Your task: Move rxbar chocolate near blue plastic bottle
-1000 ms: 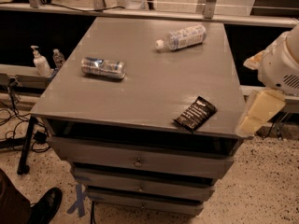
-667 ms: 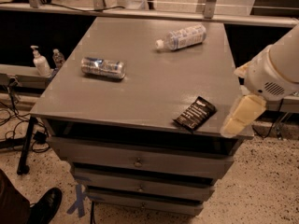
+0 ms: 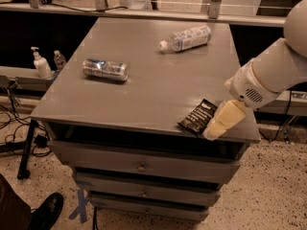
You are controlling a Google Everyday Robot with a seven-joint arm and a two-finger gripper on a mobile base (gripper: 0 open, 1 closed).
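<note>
The rxbar chocolate (image 3: pixel 197 117), a flat black bar with white print, lies near the front right edge of the grey cabinet top (image 3: pixel 153 85). The blue plastic bottle (image 3: pixel 186 38), clear with a white cap and pale label, lies on its side at the back right of the top, well apart from the bar. My gripper (image 3: pixel 220 122), cream coloured, hangs from the white arm (image 3: pixel 268 75) at the right. It points down and left, right beside the bar's right edge, at the cabinet's front right corner.
A silver-blue can (image 3: pixel 105 70) lies on its side at the left of the top. A white pump bottle (image 3: pixel 40 63) and a small bottle (image 3: pixel 59 59) stand on a ledge to the left. Drawers (image 3: pixel 141 166) are below. A shoe (image 3: pixel 45 212) shows at bottom left.
My arm has swung left and inward from beyond the cabinet's right side. The gripper now sits right beside the bar. The bar, bottle and can have not moved.
</note>
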